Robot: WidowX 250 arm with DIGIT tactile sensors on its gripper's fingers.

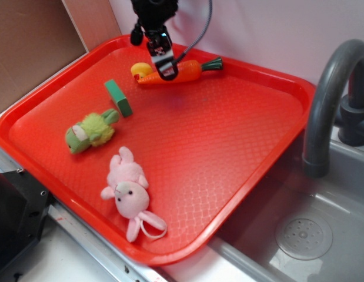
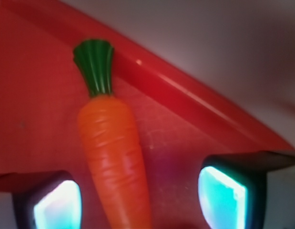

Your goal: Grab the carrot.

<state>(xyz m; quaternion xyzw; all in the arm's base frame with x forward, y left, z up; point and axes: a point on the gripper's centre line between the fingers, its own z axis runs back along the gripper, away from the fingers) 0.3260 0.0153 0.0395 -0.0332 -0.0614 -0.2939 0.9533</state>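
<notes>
Glossy orange plastic carrot (image 2: 114, 157) is lying between my parted fingers (image 2: 56, 205); it could squirt out sideways.

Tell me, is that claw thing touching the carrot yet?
Apart. In the wrist view the carrot lies between the end effector's two fingers, with red tray visible on each side of it.

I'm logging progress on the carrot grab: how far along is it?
Done: the gripper is down over the carrot at the back of the tray. In hand: the wrist view shows the carrot between open fingers, not yet squeezed. Left: close and lift.
</notes>
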